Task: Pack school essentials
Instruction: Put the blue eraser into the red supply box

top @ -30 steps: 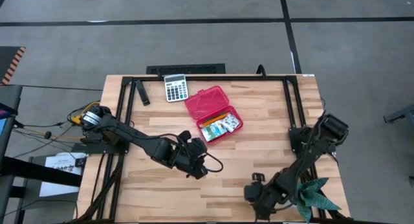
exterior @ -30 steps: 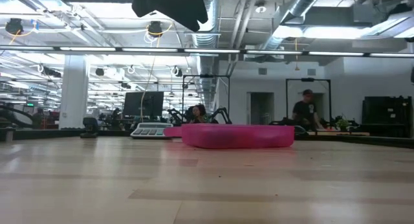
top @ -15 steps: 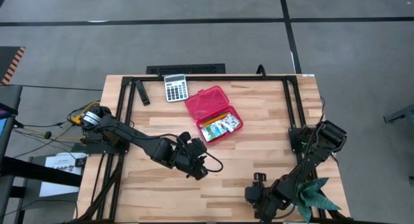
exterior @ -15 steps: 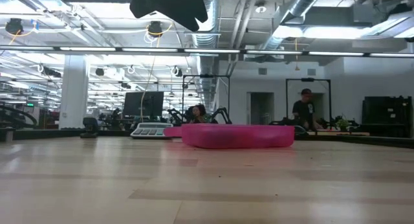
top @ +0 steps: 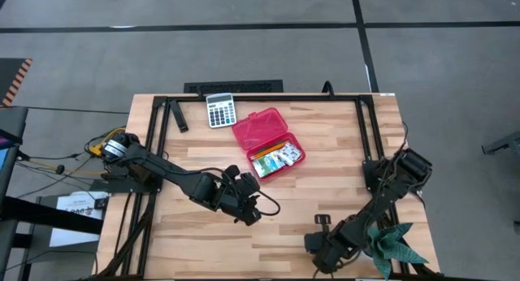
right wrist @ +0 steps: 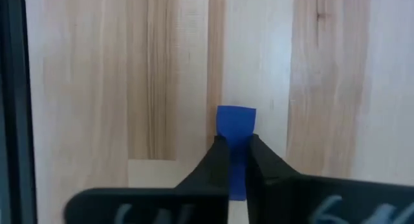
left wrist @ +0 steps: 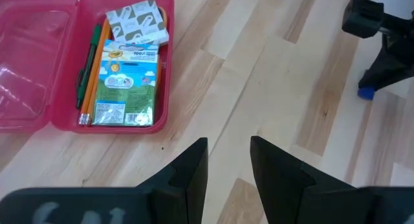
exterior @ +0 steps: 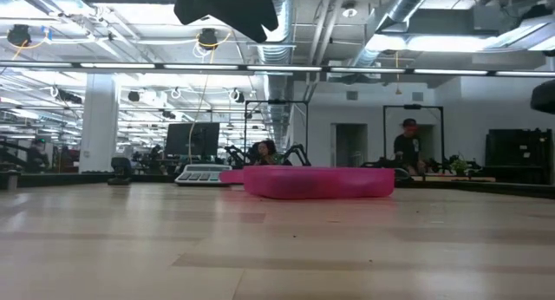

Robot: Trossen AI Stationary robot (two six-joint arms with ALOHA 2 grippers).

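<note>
Your right gripper has its jaws clamped on the tiny blue piece, low over the table near its front edge, toward the right corner. In the left wrist view the same blue piece shows at the foot of that arm. Your left gripper hangs over the middle of the table with its jaws a little apart and nothing between them. Beyond it, nearer the back edge, the red case lies open; its tray holds the yellow, orange and green pencils along one wall and the two printed packets beside them. A grey calculator sits at the back edge just beside the case.
</note>
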